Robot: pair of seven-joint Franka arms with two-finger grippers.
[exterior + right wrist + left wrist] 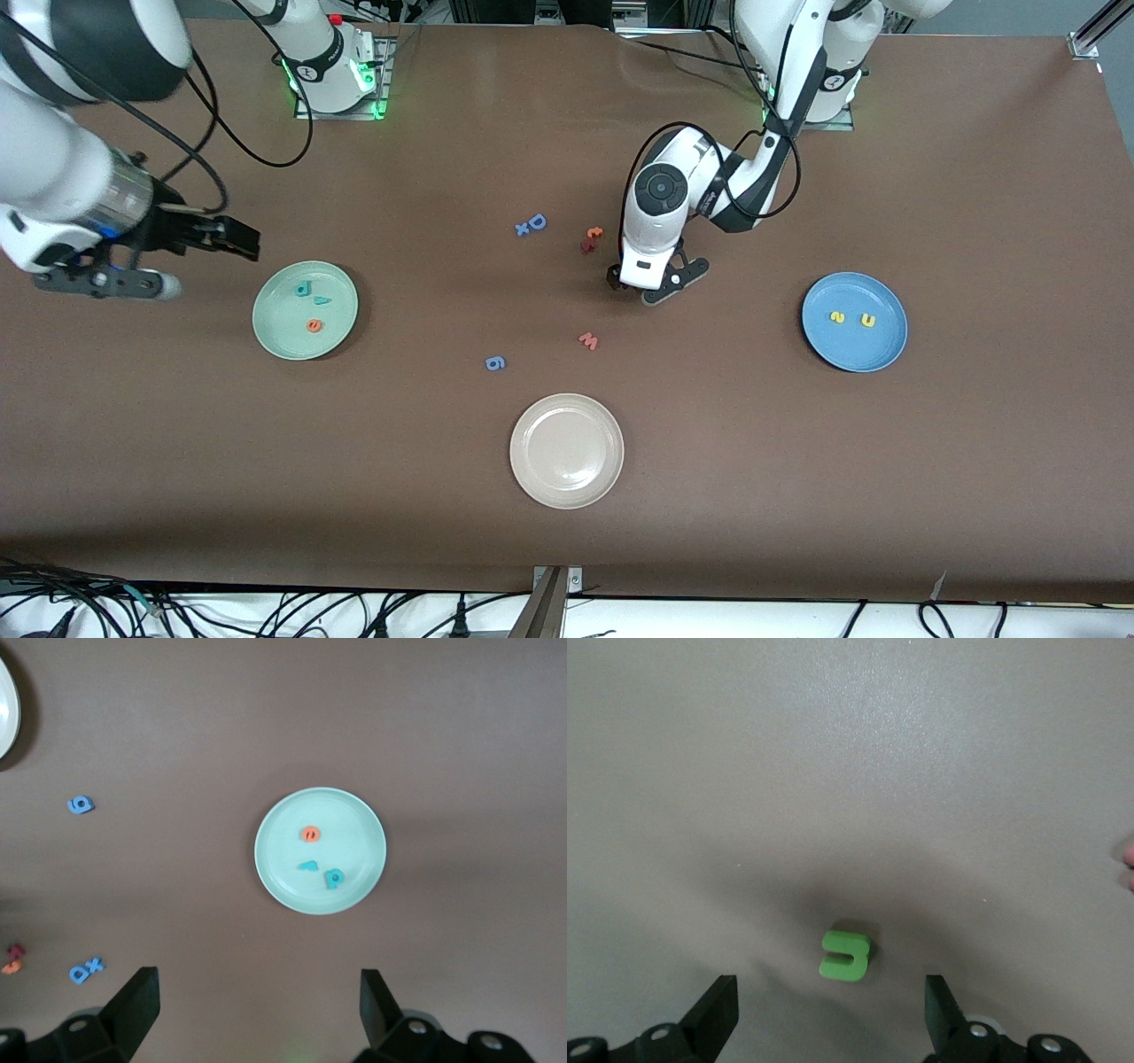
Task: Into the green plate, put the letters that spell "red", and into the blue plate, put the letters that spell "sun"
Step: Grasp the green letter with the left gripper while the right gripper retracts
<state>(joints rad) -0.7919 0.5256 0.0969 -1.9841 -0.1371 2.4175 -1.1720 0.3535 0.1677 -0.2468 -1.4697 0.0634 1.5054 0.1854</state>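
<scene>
Now the left gripper (829, 1014) hangs low over the brown table (886, 487), near the round blue plastic plate (890, 350).
Fingers spread wide, empty; the small green foam "u/n" letter (846, 955) lies between them, untouched. The right gripper (232, 237) moves open, high above the table, in sight of the pale mint-green plate (275, 341).

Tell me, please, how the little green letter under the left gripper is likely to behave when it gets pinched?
The green letter looks like thick, matte foam, so it is probably very light and slightly squashy. Lying flat on the table, it should not roll. Being small between the left gripper's open fingers, it may twist or skid.
</scene>
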